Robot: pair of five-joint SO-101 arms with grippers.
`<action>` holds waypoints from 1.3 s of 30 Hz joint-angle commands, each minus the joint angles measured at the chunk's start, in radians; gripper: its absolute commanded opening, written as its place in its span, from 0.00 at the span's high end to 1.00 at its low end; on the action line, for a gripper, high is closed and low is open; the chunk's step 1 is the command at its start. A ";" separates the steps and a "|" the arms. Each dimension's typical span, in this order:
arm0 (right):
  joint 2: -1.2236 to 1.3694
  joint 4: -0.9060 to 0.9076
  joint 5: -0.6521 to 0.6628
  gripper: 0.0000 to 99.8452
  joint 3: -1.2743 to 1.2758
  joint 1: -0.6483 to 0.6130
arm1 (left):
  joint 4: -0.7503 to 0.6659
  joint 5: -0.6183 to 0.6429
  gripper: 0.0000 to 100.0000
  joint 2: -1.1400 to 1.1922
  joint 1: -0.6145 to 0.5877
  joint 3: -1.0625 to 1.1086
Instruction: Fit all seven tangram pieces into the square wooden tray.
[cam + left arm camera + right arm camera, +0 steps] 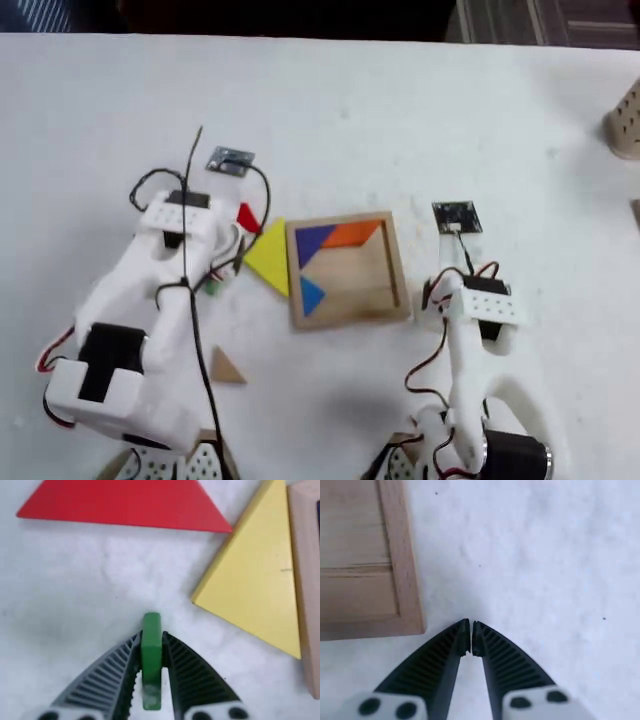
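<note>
High view: your square wooden tray (350, 312) held three coloured pieces (312, 240), the yellow wooden triangle (270, 258) just beside its rim. Left wrist view: your left gripper (151, 639) was clamped on a thin green wooden piece (151, 627), probably light, stiff and smooth, best pinched across its flat faces. Right wrist view: your right gripper (470, 637) was closed, empty, near the tray's corner.

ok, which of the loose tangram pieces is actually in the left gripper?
The green wooden piece, clamped on edge in the left gripper. The red wooden piece and yellow wooden triangle lie flat on the white table, untouched.
</note>
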 commanded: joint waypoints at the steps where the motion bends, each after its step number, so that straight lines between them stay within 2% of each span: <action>1: -0.047 0.008 0.044 0.98 -0.005 0.010 | 0.117 0.009 0.98 -0.044 0.091 -0.066; 6: -0.045 0.005 0.060 0.98 -0.005 0.005 | 0.172 0.009 0.98 -0.216 0.174 -0.140; 12: -0.047 0.005 0.066 0.98 -0.005 0.007 | 0.164 0.011 0.98 -0.323 0.371 -0.146; 16: -0.047 0.004 0.066 0.98 -0.005 0.013 | 0.084 0.100 0.98 -0.321 0.458 -0.137; 24: -0.045 0.007 0.068 0.98 -0.005 0.015 | -0.209 0.262 0.98 -0.183 0.493 -0.086; 28: -0.045 0.007 0.068 0.98 -0.005 0.015 | -0.304 0.281 0.98 -0.068 0.516 -0.092; 36: -0.044 0.004 0.068 0.98 -0.005 0.012 | -0.338 0.278 0.97 0.002 0.526 -0.094; 39: -0.042 0.002 0.068 0.98 -0.005 0.008 | -0.330 0.278 0.90 0.004 0.521 -0.084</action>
